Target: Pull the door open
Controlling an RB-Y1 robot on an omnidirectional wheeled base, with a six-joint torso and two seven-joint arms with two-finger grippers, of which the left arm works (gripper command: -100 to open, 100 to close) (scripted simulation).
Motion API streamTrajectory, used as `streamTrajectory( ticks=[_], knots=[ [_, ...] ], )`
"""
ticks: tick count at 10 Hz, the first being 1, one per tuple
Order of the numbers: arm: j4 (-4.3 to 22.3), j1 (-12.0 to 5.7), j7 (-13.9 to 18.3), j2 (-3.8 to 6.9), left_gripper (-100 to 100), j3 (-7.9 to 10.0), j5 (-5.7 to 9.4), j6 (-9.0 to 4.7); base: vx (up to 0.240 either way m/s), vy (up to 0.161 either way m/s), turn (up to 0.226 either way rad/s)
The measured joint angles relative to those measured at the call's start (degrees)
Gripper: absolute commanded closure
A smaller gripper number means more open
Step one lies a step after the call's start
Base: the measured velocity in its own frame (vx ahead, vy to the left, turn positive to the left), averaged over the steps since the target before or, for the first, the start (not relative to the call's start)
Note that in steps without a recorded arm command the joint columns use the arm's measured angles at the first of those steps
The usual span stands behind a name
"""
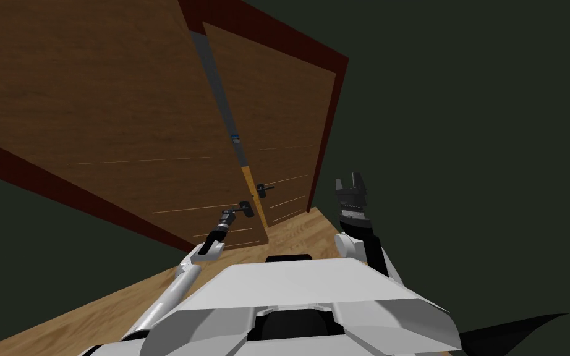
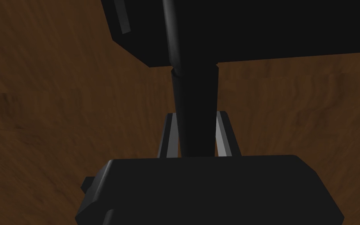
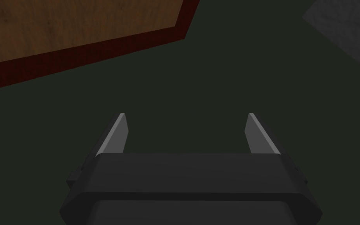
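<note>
The left gripper (image 1: 235, 213) is clamped on the black lever handle (image 1: 246, 208) of the brown wooden door (image 1: 123, 111), near the door's free edge. From the hand's own camera the two thin fingers (image 2: 170, 134) press the lever (image 2: 196, 97) on both sides, with the door's wood grain (image 2: 58, 117) close behind. A second lever (image 1: 264, 190) sits on the neighbouring door panel, across a gap, so the door looks to be slightly ajar, though I can't say by how much. The right gripper (image 1: 353, 182) is held up by the dark green wall, its fingers (image 3: 114, 133) spread and empty.

The main risk is the grip. The blades are thin and the lever is smooth, and a straight pull while the door swings in an arc could slide them off its end. The robot also stands close on the wooden floor (image 1: 296, 228), so the opening door could hit its body unless it backs away.
</note>
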Motion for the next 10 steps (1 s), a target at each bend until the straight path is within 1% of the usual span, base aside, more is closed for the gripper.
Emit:
streamTrajectory(
  ticks=[1, 2, 3, 4, 5, 6, 7, 8, 9, 10],
  knots=[
    [-0.68, 0.76, 0.49, 0.53, 100, -0.33, 0.03, -0.6, -0.192, 0.082, -0.136],
    [-0.43, 1.23, 1.29, 1.39, 100, -1.1, 0.05, -1.69, -0.233, 0.088, -0.148],
    [0.0, 1.4, 1.94, 1.91, 100, -1.82, -0.01, -2.88, -0.16, 0.066, -0.045],
    [-0.47, 1.98, 2.09, 1.88, 100, -2.21, -0.09, -3.24, -0.133, 0.045, -0.065],
    [-1.36, 2.87, 2.37, 2.34, 100, -2.61, -0.08, -3.25, -0.169, 0.083, -0.127],
    [-1.25, 3.35, 3.02, 3.04, 100, -3.27, -0.09, -4.2, -0.18, 0.073, -0.1],
    [-2.0, 3.96, 3.47, 3.52, 100, -3.62, -0.06, -4.59, -0.183, 0.07, -0.117],
    [-2.78, 4.8, 3.9, 4.09, 100, -3.93, -0.02, -5.11, -0.083, 0.042, -0.02],
    [-2.76, 5.02, 3.99, 4.13, 100, -4.04, -0.04, -5.2, -0.151, 0.058, -0.121],
    [-2.52, 5.38, 4.35, 4.78, 100, -4.24, 0.0, -5.83, -0.209, 0.071, -0.148]
  ],
)
